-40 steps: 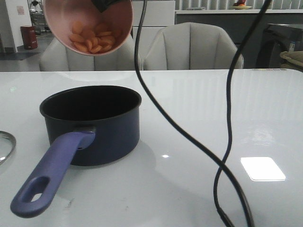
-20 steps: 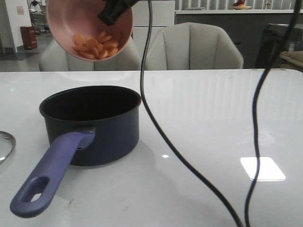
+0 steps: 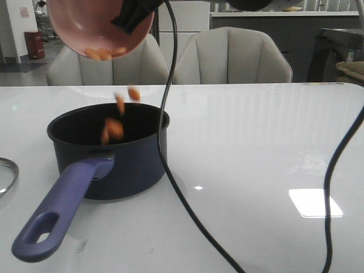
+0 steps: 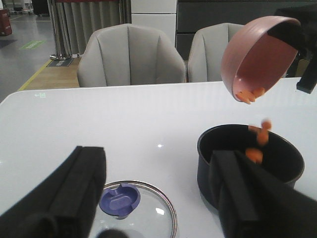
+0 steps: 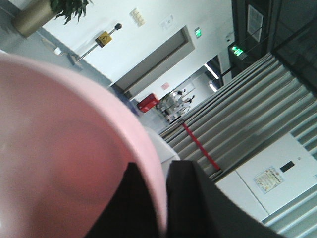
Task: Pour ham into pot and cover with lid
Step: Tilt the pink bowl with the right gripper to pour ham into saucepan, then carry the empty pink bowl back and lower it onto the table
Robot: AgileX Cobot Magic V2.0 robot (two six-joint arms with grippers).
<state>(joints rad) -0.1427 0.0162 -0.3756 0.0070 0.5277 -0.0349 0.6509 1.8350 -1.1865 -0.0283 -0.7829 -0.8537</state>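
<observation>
While the right gripper (image 3: pixel 132 14) pinches the tipped pink bowl (image 3: pixel 96 25) above the pot (image 3: pixel 111 149), falling ham (image 3: pixel 114 128) could bounce out; the left gripper (image 4: pixel 158 193) gapes empty above the lid (image 4: pixel 136 210).

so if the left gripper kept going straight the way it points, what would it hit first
Probably the lid lying flat on the table, just ahead between the open fingers of the left gripper. The pot sits further on, to one side; depth is unclear.

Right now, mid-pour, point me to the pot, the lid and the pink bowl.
pot (image 3: pixel 136 165), front view, on its dark outer wall.
lid (image 4: pixel 120 201), left wrist view, on its purple-blue knob.
pink bowl (image 4: pixel 247 62), left wrist view, on its tilted inner surface.
</observation>
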